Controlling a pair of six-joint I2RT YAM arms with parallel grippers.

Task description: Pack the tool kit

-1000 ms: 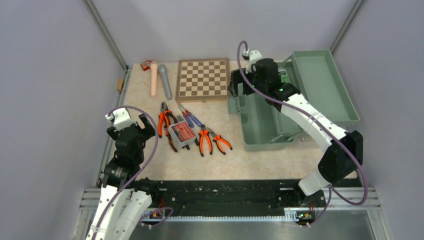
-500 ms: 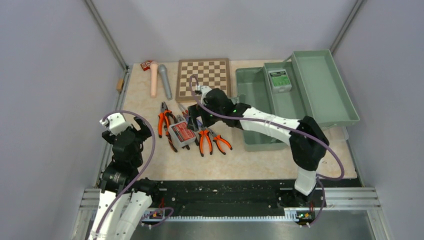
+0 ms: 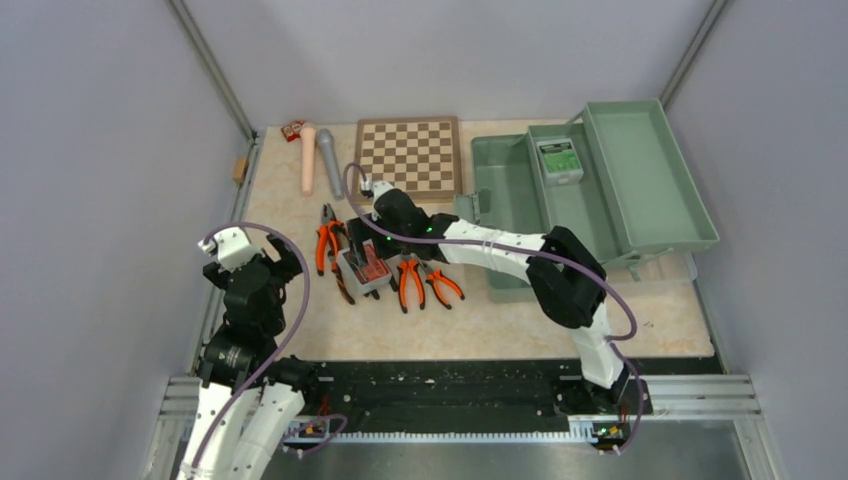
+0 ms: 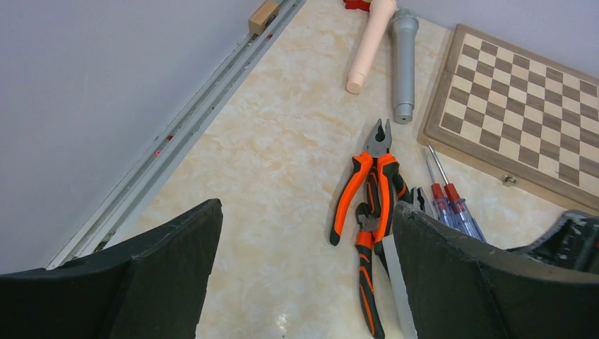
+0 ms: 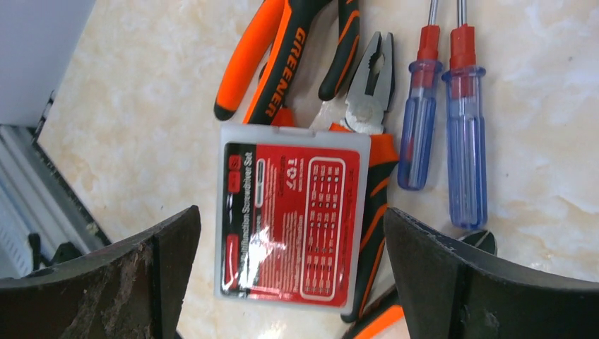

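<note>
The sage-green toolbox [image 3: 640, 190] stands open at the right, a green-labelled box [image 3: 558, 160] in its tray. The red-labelled box [image 5: 293, 222] lies on orange-handled pliers [image 5: 282, 53] beside two blue and red screwdrivers [image 5: 441, 134]. My right gripper [image 5: 289, 272] is open just above the red-labelled box, one finger on each side; it also shows in the top view [image 3: 362, 258]. More pliers [image 3: 420, 280] lie to its right. My left gripper [image 4: 304, 275] is open and empty over bare table left of the pliers [image 4: 371, 191]; in the top view it is near the left edge [image 3: 265, 255].
A brown chessboard [image 3: 407, 158] lies at the back middle. A pink cylinder [image 3: 308, 160] and a grey cylinder [image 3: 330, 165] lie at the back left, with a small red item [image 3: 292, 130] to the left of them. A rail [image 3: 228, 240] runs along the left edge.
My right arm has swung from the toolbox across to the left and come down over the red-labelled box. The left arm has barely moved.
</note>
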